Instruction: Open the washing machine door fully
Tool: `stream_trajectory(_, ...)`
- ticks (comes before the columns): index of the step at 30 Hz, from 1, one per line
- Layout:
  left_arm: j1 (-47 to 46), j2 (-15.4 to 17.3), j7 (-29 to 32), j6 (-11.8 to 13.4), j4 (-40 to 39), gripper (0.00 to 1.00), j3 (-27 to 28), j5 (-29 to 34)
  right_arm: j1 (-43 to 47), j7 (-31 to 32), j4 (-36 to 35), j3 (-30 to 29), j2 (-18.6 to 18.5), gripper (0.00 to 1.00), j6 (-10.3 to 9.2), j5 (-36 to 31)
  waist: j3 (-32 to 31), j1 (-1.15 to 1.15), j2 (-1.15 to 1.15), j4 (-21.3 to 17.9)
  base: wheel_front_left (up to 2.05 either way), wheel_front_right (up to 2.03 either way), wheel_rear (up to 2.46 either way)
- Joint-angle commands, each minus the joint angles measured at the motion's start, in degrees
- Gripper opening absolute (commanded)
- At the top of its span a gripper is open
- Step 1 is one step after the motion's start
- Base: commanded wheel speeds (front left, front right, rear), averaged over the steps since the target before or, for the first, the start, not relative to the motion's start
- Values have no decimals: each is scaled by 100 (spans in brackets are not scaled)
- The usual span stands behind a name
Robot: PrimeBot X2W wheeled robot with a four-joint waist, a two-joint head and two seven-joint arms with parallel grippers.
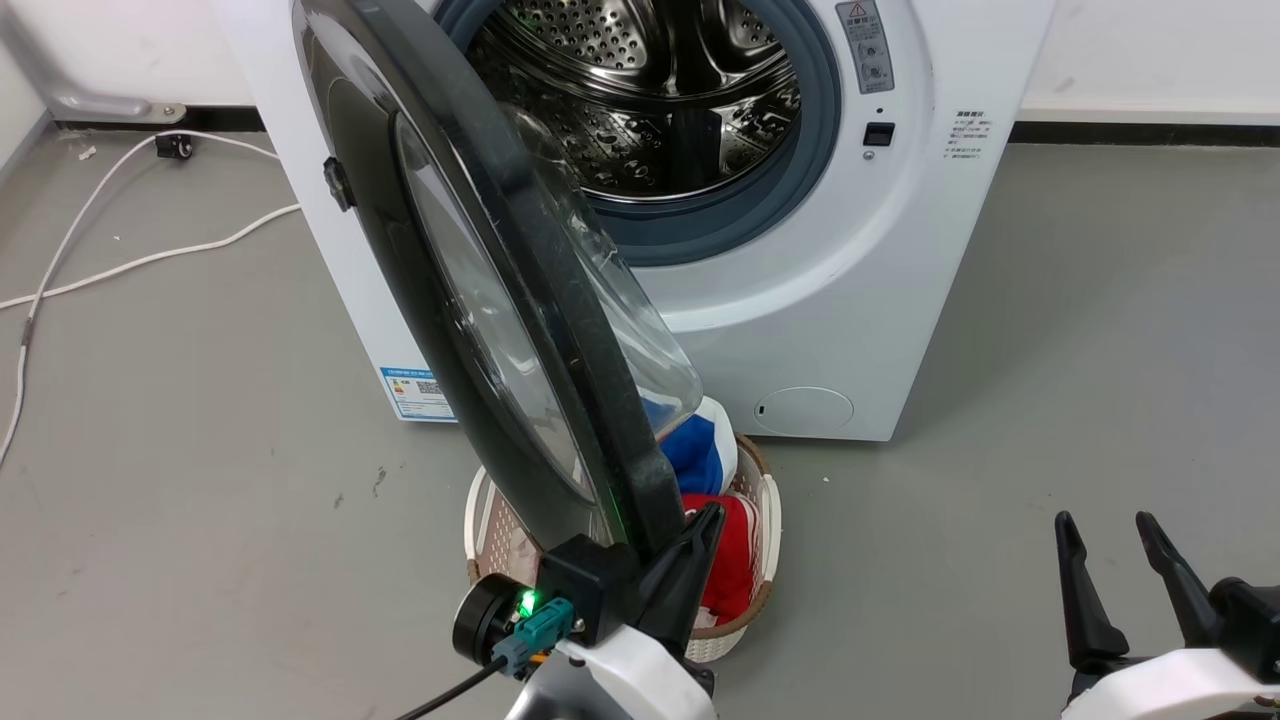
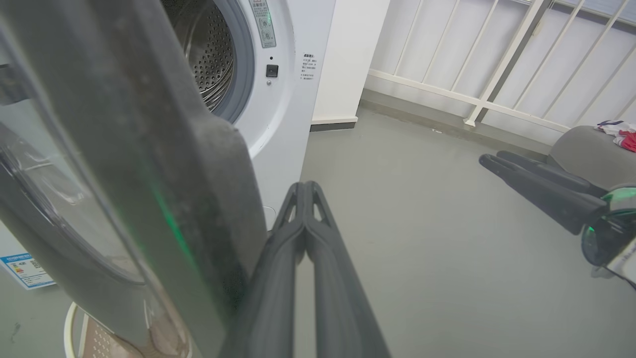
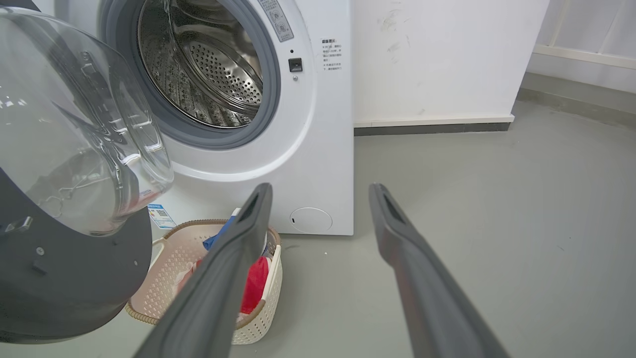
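Floor space by the back wall is taken by the white washing machine (image 1: 850, 320), its steel drum (image 1: 650, 90) laid bare. The door (image 1: 470, 300), hinged at the left of the machine's front, stands swung out about halfway, roughly square to that front, so more swing is needed. A cream basket (image 3: 164, 281) sits on the floor just before the machine, under the door's lower rim. The left pincer (image 2: 304, 191) is clenched on nothing, its fingers pressed together along the drum side of the door's outer rim, seemingly touching it. The right pincer (image 3: 320, 194) is released, hanging well apart to the right over bare floor.

Since the left pincer only leans on the rim and grips nothing, it could slide off as the door follows its arc, and the door might drift back. The arm also works right above the basket and could knock it.

The drum looks empty as far as it can be seen. The basket holds red, blue and white clothes (image 1: 730, 560).
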Motion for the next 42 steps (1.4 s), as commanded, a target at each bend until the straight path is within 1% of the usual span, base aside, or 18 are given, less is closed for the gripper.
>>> stream_trajectory(1,44,-1,-41,52,22,0,40,-17,-36,-46,15,-19,25,100,-1,12,1,0,0,15,0,0,0)
stream_trajectory(6,125,99,-101,204,58,0,185,-32,-63,-63,55,-46,33,100,-1,39,21,0,0,101,0,0,0)
stream_trajectory(12,317,172,-124,327,-101,0,231,-38,-78,-68,106,-80,33,100,-1,40,13,0,0,279,0,0,0)
stream_trajectory(19,547,186,-263,494,-335,0,292,-83,-64,-23,34,-187,34,100,-1,27,7,0,0,751,0,0,0)
stream_trajectory(25,577,170,-379,531,-408,0,314,-125,-49,43,-44,-278,35,100,-1,2,52,0,0,1327,0,0,0)
stream_trajectory(26,577,170,-379,531,-408,0,314,-125,-49,43,-44,-278,35,100,-1,2,52,0,0,1327,0,0,0)
stream_trajectory(27,578,162,-437,569,-399,0,340,-131,-68,52,-63,-247,33,100,-1,8,73,0,0,1490,0,0,0)
stream_trajectory(32,579,145,-599,638,-349,0,448,-176,-98,90,-104,-280,32,100,-1,7,141,0,0,1887,0,0,0)
stream_trajectory(37,575,194,-744,737,-264,0,680,-260,-132,115,-120,-294,21,100,-1,4,205,0,0,2096,0,0,0)
stream_trajectory(42,508,336,-991,840,-138,0,1128,-410,-168,172,-140,-284,-25,100,-1,13,293,0,0,2195,0,0,0)
